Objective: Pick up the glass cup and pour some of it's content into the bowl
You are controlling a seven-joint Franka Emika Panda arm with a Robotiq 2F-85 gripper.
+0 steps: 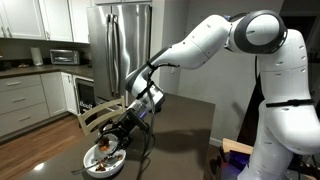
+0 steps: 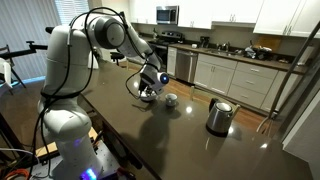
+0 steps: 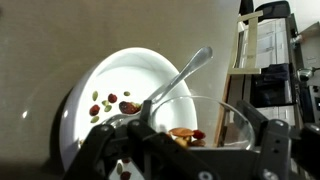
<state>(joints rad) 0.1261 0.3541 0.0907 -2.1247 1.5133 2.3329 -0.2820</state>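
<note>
My gripper (image 3: 185,150) is shut on the glass cup (image 3: 200,118), a clear tumbler tipped over the bowl with brownish content (image 3: 183,133) lying near its rim. The bowl (image 3: 130,80) is wide, shallow and white, with red and green bits (image 3: 110,103) and a metal spoon (image 3: 185,72) inside. In an exterior view the gripper (image 1: 122,131) holds the cup just above the bowl (image 1: 103,162) at the counter's near corner. In an exterior view the gripper (image 2: 150,84) hides most of the bowl (image 2: 141,90).
A white mug (image 2: 170,99) and a steel kettle (image 2: 219,115) stand on the dark counter (image 2: 200,145) to the right of the bowl in an exterior view. A wooden chair back (image 1: 97,115) stands close behind the gripper. A fridge (image 1: 120,45) and cabinets are further off.
</note>
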